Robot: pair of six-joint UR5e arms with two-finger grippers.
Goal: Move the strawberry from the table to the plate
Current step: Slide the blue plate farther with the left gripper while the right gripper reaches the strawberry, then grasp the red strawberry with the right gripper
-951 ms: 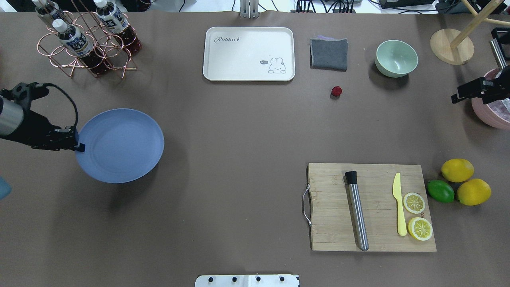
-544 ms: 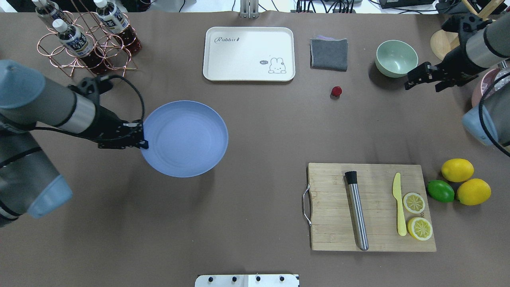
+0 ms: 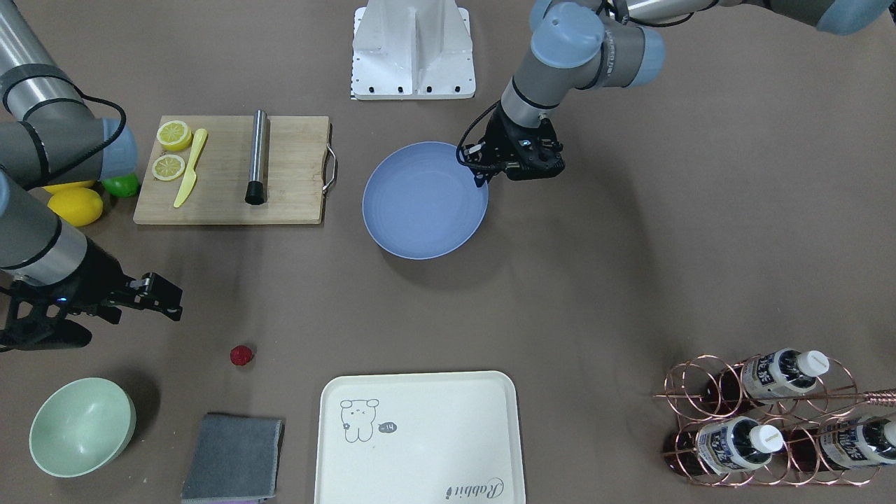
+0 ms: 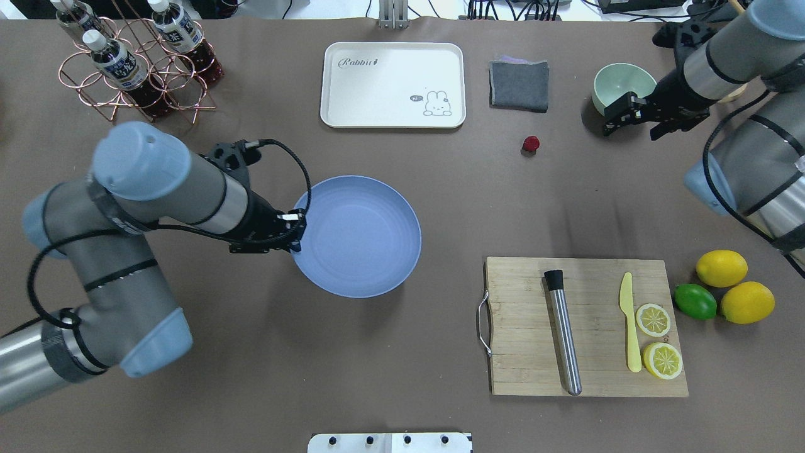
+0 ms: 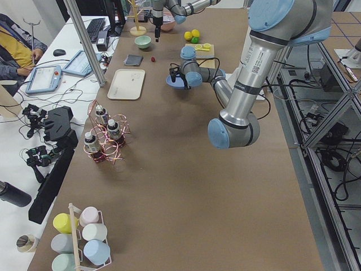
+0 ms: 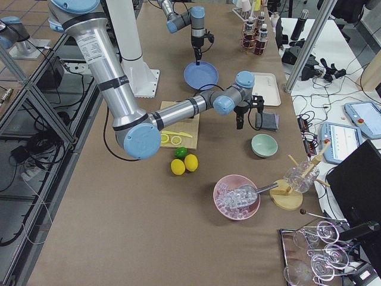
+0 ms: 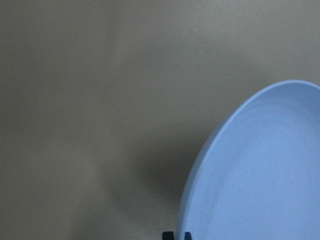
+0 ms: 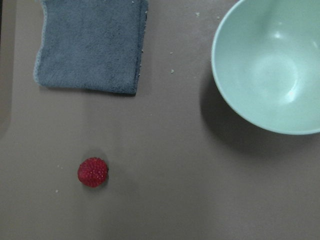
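One strawberry lies on table near grey cloth, well apart from plate. Left gripper pinches plate rim. Right gripper, jaws wide, empty, beside green bowl.

A white desk stands beyond an aluminium post.

"Rabbit" in script on cream tray, bottle labels unreadable
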